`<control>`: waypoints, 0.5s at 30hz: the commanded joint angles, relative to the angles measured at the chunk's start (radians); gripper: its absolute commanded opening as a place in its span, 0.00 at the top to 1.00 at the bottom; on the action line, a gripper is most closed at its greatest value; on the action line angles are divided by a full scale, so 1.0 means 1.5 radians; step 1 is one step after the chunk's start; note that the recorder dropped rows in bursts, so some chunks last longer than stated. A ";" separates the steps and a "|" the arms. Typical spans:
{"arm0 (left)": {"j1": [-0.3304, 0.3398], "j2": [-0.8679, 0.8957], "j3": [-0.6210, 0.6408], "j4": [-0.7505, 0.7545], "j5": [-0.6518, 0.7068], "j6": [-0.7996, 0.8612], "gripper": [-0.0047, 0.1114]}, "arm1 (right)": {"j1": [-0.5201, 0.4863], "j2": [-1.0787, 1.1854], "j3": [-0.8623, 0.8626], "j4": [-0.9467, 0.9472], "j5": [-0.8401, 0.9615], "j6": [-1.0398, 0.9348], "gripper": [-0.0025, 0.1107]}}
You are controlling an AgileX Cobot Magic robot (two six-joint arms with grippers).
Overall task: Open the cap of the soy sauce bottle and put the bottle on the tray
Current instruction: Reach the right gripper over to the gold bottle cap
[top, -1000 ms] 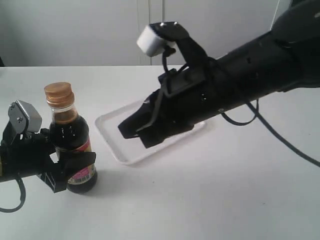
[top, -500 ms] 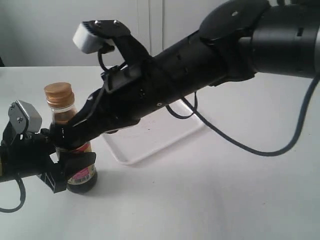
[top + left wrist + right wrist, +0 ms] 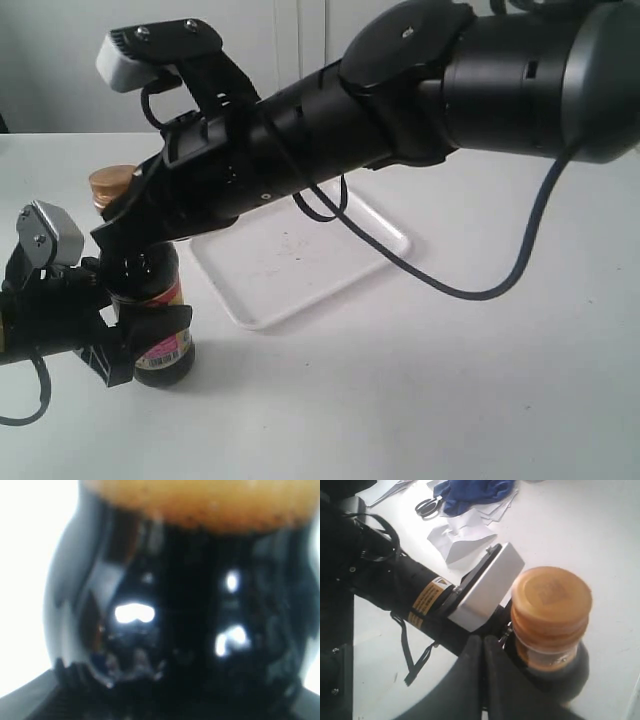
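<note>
exterior view: the soy sauce bottle [image 3: 152, 300] is seen upright on the white table [image 3: 420, 400], just beside the tray [image 3: 250, 318] but not on it. its lower body is clamped from both sides by the left gripper [image 3: 140, 338], whose arm lies low and level along the table. the right gripper [image 3: 112, 236] is brought across the middle on a long, downward-sloping arm to the neck, just under the cap [image 3: 108, 182].

left wrist view: the frame is filled by dark glass [image 3: 175, 620], so the bottle is held close in.

right wrist view: the cap [image 3: 550, 605] is seen closed. the right gripper [image 3: 481, 652] is pressed together with nothing held, its tips just beside the neck.

glass filled with liquid is judged fairly heavy, stiff, smooth and breakable, so a firm hold low on the wide body is advised. the ribbed cap is judged light and grippy, and it is best levered at its edge, opposite the hinge. the hinge side cannot be told.
</note>
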 commanded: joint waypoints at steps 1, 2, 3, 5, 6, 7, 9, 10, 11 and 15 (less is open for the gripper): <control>-0.005 -0.001 0.002 0.022 0.001 -0.008 0.96 | 0.003 0.001 -0.004 -0.007 -0.025 -0.006 0.98; -0.005 -0.001 0.002 0.022 0.001 -0.008 0.96 | 0.003 0.001 -0.004 -0.007 -0.028 -0.006 0.98; -0.005 -0.001 0.002 0.022 0.001 -0.008 0.96 | 0.003 0.001 -0.004 -0.007 -0.032 -0.006 0.98; -0.005 -0.001 0.002 0.022 0.001 -0.008 0.96 | 0.003 0.003 -0.004 -0.007 -0.041 -0.006 0.98; -0.005 -0.001 0.002 0.022 0.001 -0.008 0.96 | 0.003 0.003 -0.004 -0.007 -0.043 -0.006 0.98; -0.005 -0.001 0.002 0.022 0.000 -0.008 0.96 | 0.003 0.003 -0.004 -0.007 -0.046 -0.006 0.98; -0.005 -0.001 0.002 0.022 -0.001 -0.008 0.96 | 0.003 0.005 -0.004 -0.007 -0.047 -0.006 0.98; -0.005 -0.001 0.002 0.022 -0.002 -0.008 0.96 | 0.003 0.007 -0.004 -0.007 -0.043 -0.006 0.98; -0.005 -0.001 0.002 0.022 -0.002 -0.008 0.96 | 0.003 0.012 -0.004 -0.007 -0.033 -0.006 0.98; -0.005 -0.001 0.002 0.022 -0.002 -0.008 0.96 | 0.016 0.025 -0.004 -0.008 -0.048 -0.006 0.98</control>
